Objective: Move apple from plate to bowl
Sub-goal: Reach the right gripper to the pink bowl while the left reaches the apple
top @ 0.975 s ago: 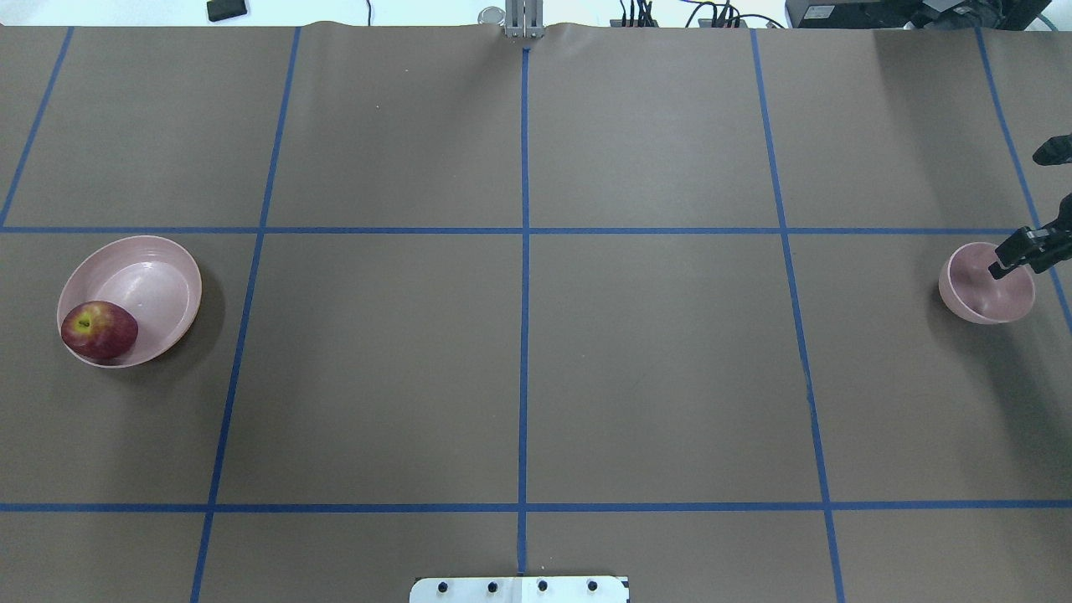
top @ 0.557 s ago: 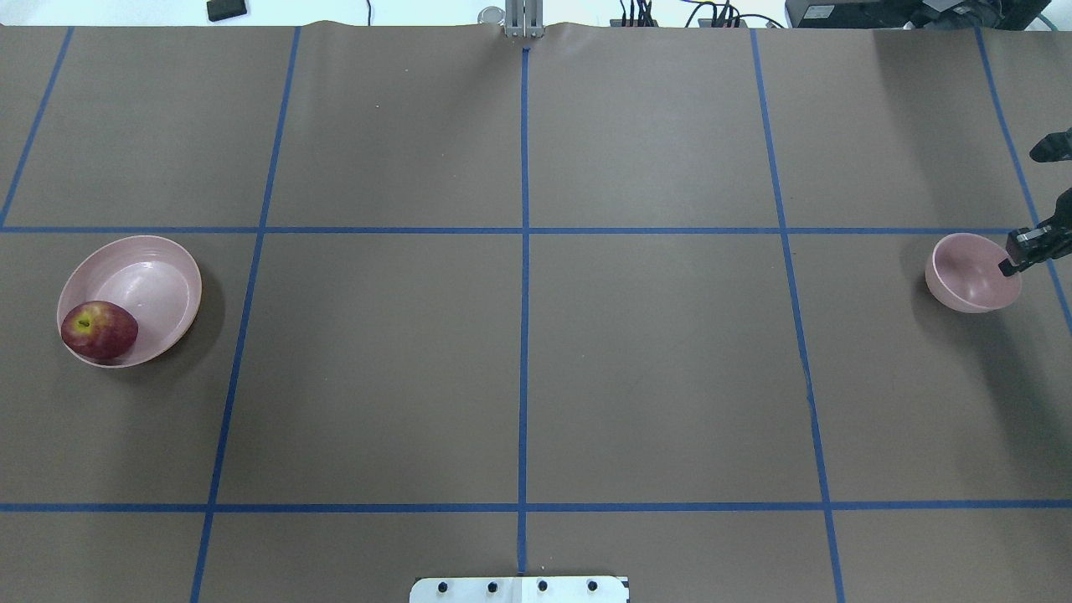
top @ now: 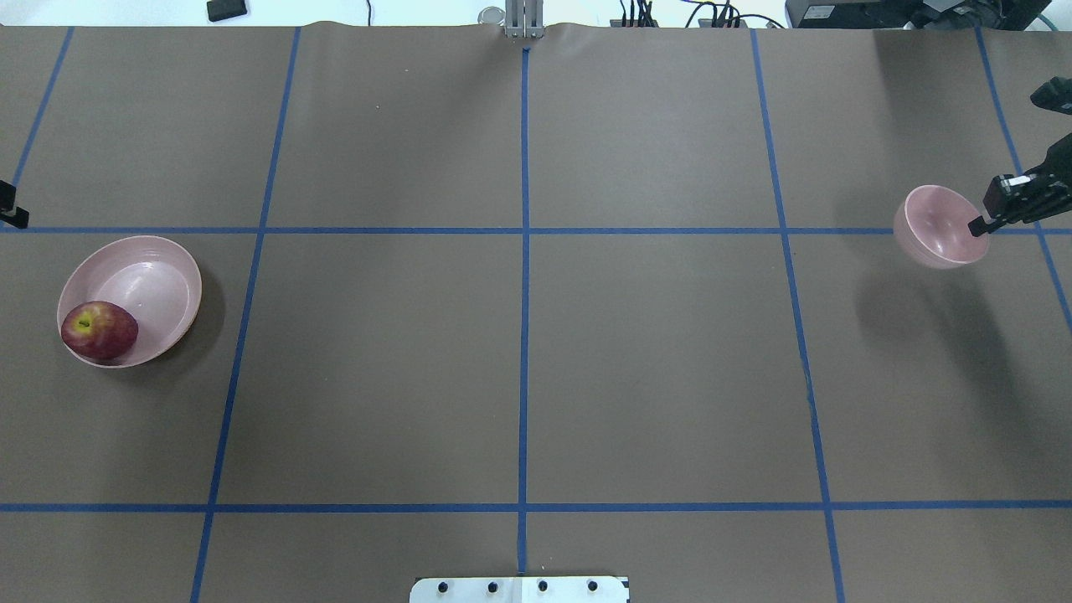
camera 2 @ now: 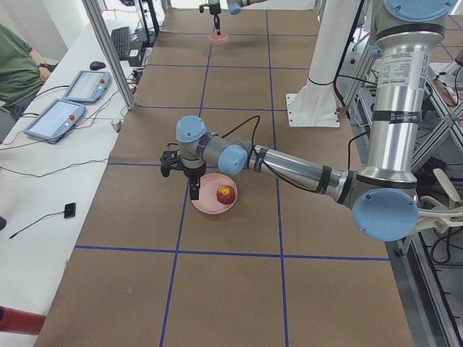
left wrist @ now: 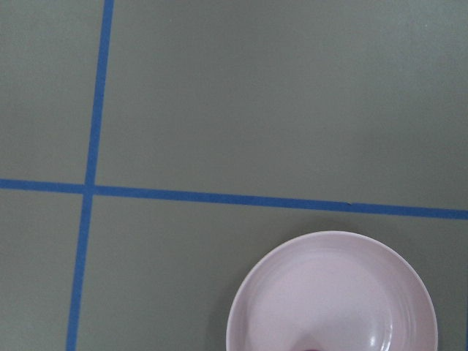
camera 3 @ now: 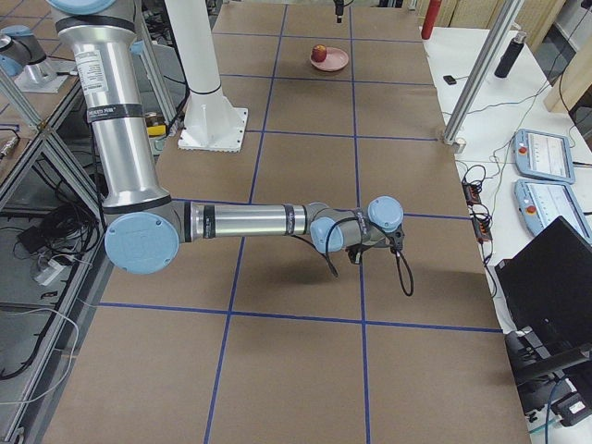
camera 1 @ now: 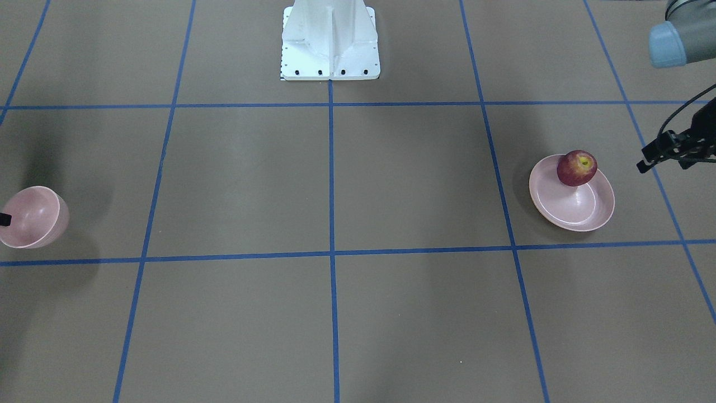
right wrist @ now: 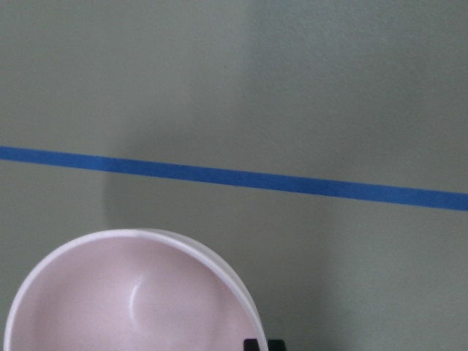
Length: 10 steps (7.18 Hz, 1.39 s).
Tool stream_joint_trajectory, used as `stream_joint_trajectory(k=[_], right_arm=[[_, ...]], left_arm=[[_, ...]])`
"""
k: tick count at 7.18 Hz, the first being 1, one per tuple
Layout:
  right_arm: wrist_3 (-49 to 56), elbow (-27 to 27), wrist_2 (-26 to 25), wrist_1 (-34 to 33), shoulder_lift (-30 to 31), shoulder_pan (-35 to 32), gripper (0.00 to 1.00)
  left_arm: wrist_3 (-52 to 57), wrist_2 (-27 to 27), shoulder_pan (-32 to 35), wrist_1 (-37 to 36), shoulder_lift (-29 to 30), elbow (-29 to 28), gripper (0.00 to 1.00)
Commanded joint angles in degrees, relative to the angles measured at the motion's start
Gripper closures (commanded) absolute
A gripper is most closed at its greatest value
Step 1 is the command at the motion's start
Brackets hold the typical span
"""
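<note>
Overhead exterior shows one brown table (top: pixel 653 377), marked into squares by blue tape lines (top: pixel 524 335). Two arms reach over it, the left arm (camera 2: pixel 289 165) at one end and the right arm (camera 3: pixel 245 222) at the other.

There is one plate (top: pixel 146 285), pale pink and shallow. It lies flat on the table just beside the left gripper (camera 1: pixel 644 164), on the side toward the middle of the table. That gripper points downward near the plate's rim and has hold of none of the task's things. Its fingers stand wide apart.

There is one bowl (top: pixel 934 224), pink and deep. The right gripper (top: pixel 976 226) is pinched on its rim, with one finger inside the bowl and the rest outside. The right wrist view shows a dark fingertip (right wrist: pixel 259 344) at that rim. The bowl hangs clear of the table, tipped a little, and its shadow lies apart from it on the brown surface.

There is one apple (top: pixel 99 330), dark red with a yellow-green dimple. It rests on the plate against the rim, near the left fingers but not touching them, and well apart from the right fingers and the bowl.
</note>
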<state>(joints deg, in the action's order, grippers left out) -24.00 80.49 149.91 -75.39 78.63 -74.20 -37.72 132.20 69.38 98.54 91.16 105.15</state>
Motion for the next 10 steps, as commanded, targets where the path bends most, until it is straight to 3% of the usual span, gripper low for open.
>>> stream_joint_trajectory(k=[1, 4, 7, 10], right_arm=[[-10.5, 0.6, 3.8, 0.1, -4.6, -1.1, 1.00], [-18.4, 2.5, 3.6, -0.1, -8.6, -0.2, 1.00], [-18.5, 2.5, 3.6, -0.1, -10.1, 0.3, 1.00], [-18.5, 2.2, 3.5, -0.2, -11.0, 1.3, 1.00]], left_arm=[[-9.2, -3.5, -7.6, 1.3, -1.3, 3.4, 0.01], [-9.4, -6.2, -11.6, 2.1, -0.9, 1.7, 0.02], [-8.5, -7.6, -12.0, 2.5, -0.6, -0.8, 0.02], [-9.4, -7.6, -12.9, 12.1, -0.4, -8.3, 0.02]])
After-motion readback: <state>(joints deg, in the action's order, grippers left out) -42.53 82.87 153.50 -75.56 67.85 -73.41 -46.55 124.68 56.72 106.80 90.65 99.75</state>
